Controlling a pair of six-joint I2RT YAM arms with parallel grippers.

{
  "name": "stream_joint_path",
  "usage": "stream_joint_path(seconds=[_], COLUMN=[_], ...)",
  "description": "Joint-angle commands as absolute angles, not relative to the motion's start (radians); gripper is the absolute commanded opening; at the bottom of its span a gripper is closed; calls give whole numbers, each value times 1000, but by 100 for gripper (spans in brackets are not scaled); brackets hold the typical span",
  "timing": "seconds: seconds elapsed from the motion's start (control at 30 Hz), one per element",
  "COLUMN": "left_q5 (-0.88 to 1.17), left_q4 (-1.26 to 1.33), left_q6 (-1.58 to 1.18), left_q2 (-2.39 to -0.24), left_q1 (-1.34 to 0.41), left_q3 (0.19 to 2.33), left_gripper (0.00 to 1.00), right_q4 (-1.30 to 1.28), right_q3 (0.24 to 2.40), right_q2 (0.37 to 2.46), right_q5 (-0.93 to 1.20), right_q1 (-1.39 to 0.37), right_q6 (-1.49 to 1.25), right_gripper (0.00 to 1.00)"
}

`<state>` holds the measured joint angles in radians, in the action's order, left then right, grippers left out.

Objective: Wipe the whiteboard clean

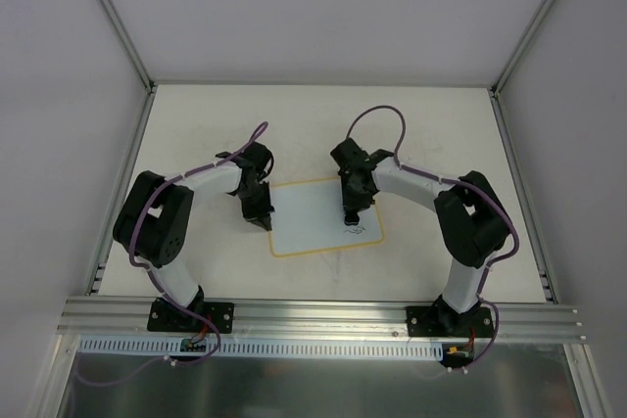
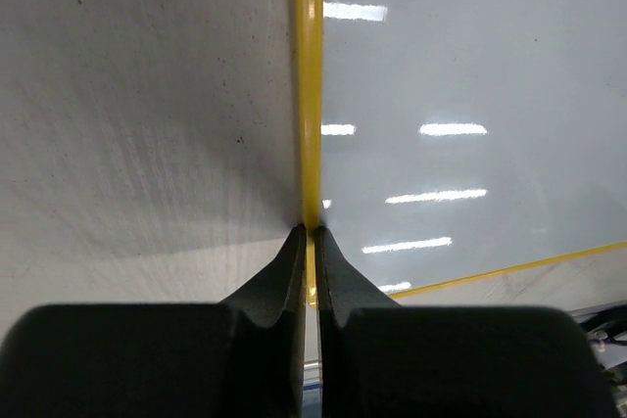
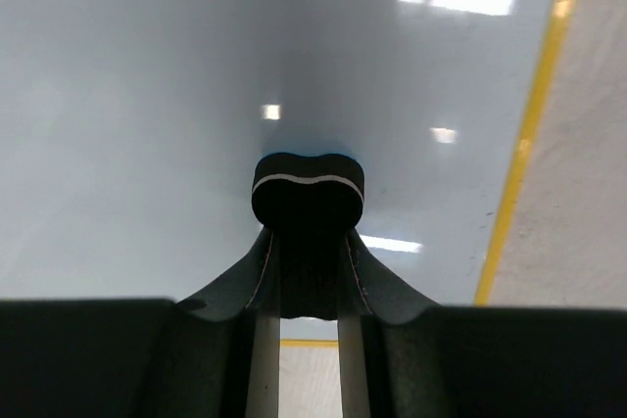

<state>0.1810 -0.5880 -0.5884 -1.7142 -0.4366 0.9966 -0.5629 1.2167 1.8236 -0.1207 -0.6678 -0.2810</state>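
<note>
The whiteboard (image 1: 312, 220) lies flat mid-table, with a thin yellow rim and a small dark scribble (image 1: 356, 229) near its right front corner. My left gripper (image 1: 263, 219) sits at the board's left edge. In the left wrist view its jaws (image 2: 310, 234) are shut on the yellow rim (image 2: 310, 95), with the white surface (image 2: 470, 75) to the right. My right gripper (image 1: 351, 212) is over the board's right part, shut on a small black eraser (image 3: 308, 188). The eraser's tip is at the board surface (image 3: 147, 95), just behind the scribble.
The off-white tabletop (image 1: 421, 134) surrounds the board, with enclosure walls and metal posts (image 1: 122, 22) at the back corners. An aluminium rail (image 1: 323, 315) carries both arm bases at the front. The board's right rim (image 3: 534, 115) shows in the right wrist view.
</note>
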Motion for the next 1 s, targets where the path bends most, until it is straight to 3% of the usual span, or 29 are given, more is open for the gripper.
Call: stream_joint_path(seconds=[0.0,0.33,0.7,0.97], left_q5=[95,90,80,90], left_q4=[-568,-569,-568,-568], left_q6=[-569,-552,-525,-525], left_q2=[-1756,-1782,-1769,-1770], left_q1=[-416,-393,-344,-339], left_q3=[1017,1014,985,992], left_gripper=[0,0,0,0], right_q4=[-560,-558,-564,-638], right_q3=[1255,1230,965,942], right_q2=[1813,1884,1720,1638], right_q5=[-104,-153,-242,-315], right_q1=[-751,-874,-651,-560], right_q6=[-230,-173,-313,-357], right_gripper=[0,0,0,0])
